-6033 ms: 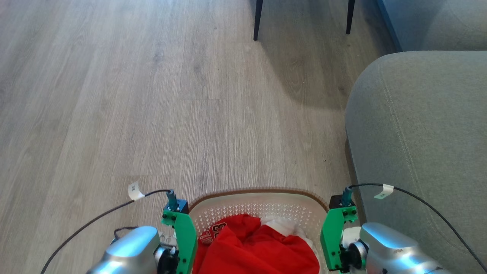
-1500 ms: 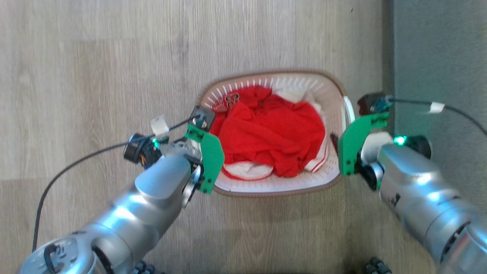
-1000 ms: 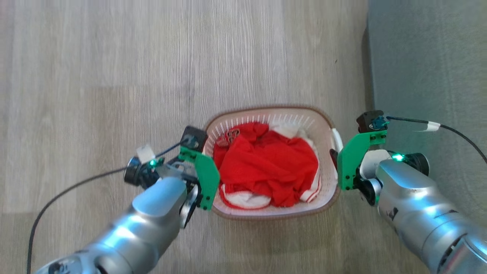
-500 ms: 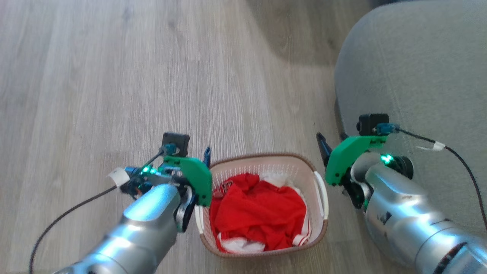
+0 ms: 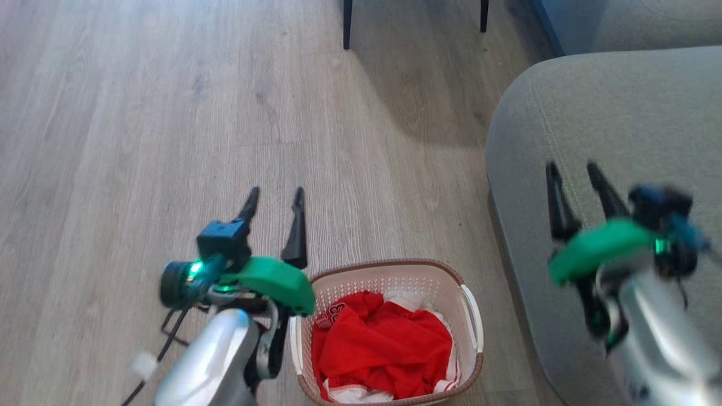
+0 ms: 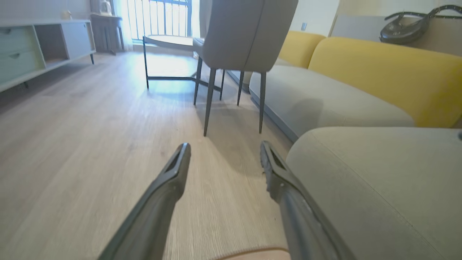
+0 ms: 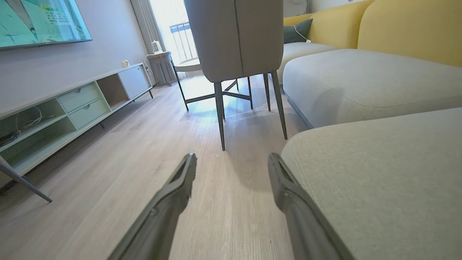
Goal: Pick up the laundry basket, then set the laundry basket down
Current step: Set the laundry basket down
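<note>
The laundry basket [image 5: 389, 273], cream-white with a brown rim and white side handles, stands on the wooden floor at the bottom middle of the head view, holding red and white clothes [image 5: 383, 349]. A strip of its rim [image 6: 252, 252] shows at the bottom edge of the left wrist view. My left gripper [image 5: 275, 194] is open, lifted to the basket's left, fingers pointing forward with nothing between them [image 6: 225, 150]. My right gripper [image 5: 572, 169] is open too, raised over the grey sofa arm to the basket's right, blurred by motion; its fingers [image 7: 232, 159] are spread and empty.
A grey sofa arm [image 5: 609, 141] stands close to the basket's right side. Dark chair legs [image 5: 347, 25] stand ahead on the floor. The wrist views show a grey chair [image 6: 238, 32], yellow sofa cushions [image 6: 379, 68] and a low cabinet [image 7: 65, 104] along the left wall.
The head camera has tilted up. Both grippers have let go of the basket's handles and risen, swinging their fingers forward and open; the basket now stands on the floor between the arms.
</note>
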